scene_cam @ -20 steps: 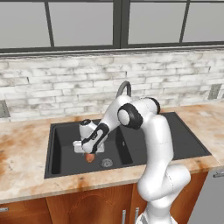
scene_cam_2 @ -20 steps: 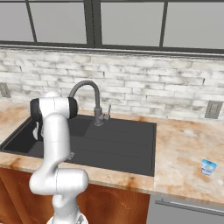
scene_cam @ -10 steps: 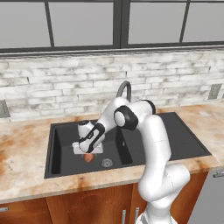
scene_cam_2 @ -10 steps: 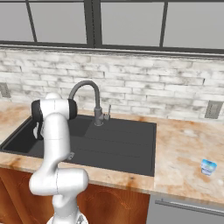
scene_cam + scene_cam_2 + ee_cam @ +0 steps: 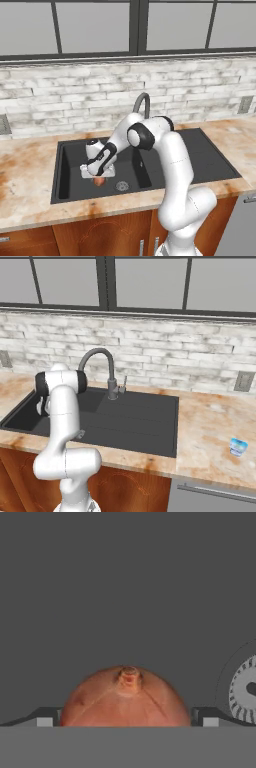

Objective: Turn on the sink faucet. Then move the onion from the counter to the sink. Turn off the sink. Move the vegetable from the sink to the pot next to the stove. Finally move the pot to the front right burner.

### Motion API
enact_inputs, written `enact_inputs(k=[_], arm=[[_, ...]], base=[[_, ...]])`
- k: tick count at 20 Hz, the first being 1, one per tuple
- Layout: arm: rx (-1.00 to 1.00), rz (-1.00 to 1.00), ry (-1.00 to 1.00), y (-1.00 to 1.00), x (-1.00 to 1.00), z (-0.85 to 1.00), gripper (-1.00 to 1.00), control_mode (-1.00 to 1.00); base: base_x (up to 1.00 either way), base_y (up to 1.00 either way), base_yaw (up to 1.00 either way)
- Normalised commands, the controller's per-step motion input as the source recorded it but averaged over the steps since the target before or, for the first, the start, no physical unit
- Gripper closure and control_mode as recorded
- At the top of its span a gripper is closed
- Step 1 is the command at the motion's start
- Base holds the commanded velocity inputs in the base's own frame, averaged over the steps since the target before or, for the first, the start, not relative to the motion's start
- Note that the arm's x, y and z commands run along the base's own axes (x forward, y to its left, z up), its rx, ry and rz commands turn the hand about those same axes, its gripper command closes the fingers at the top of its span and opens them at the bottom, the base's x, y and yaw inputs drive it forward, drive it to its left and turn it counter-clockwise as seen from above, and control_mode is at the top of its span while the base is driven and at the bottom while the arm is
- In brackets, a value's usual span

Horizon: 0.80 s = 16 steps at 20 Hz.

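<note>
Pincer had dropped lower into the sink over the last second, jaws closed on the onion above the basin floor beside the drain. Already clenched; likely lowering it into the sink.

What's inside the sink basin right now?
In the sink, the onion is held over the black floor beside the round metal drain. The end effector grips it, fingers against its sides. The onion's underside is hidden.
</note>
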Motion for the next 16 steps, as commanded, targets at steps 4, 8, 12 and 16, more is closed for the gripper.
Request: enact_inputs(k=[4,8,12,16], arm=[[0.00,-0.08,0.00,0.00,-0.49,-0.14,-1.00,-1.00],[0.00,-0.07,0.00,0.00,-0.16,-0.21,-1.00,-1.00],[0.00,0.00,-0.06,-0.01,0.04,-0.36,-1.00,-1.00],[0.00,0.00,-0.10,0.00,0.18,-0.31,-1.00,-1.00]], base=[[0.00,0.00,0.00],[0.00,0.00,0.00],[0.00,0.00,0.00],[0.00,0.00,0.00]])
